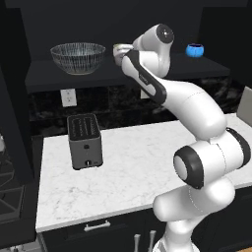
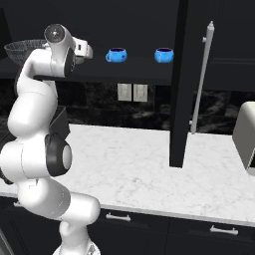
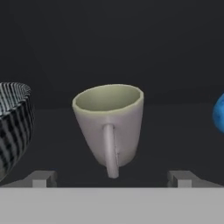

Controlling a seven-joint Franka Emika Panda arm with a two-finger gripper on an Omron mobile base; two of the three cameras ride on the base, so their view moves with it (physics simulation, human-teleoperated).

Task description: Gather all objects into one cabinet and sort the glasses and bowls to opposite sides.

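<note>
Up on the shelf (image 1: 74, 78), the gripper (image 3: 112, 178) (jaws spread wide) faces the beige cup (image 3: 109, 122).

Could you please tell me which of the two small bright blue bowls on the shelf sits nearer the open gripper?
The left-hand small bright blue bowl, just beyond the gripper; the other blue bowl sits farther right, by the cabinet door.

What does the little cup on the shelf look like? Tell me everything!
The cup is small and beige-cream, with a matte, ceramic look. It has an open, empty mouth, sides narrowing toward the base, and a thin handle facing the hand camera. It stands upright on the dark shelf, between the black-and-white striped bowl and a blue bowl, touching neither. The open pincer sits just before it.
</note>
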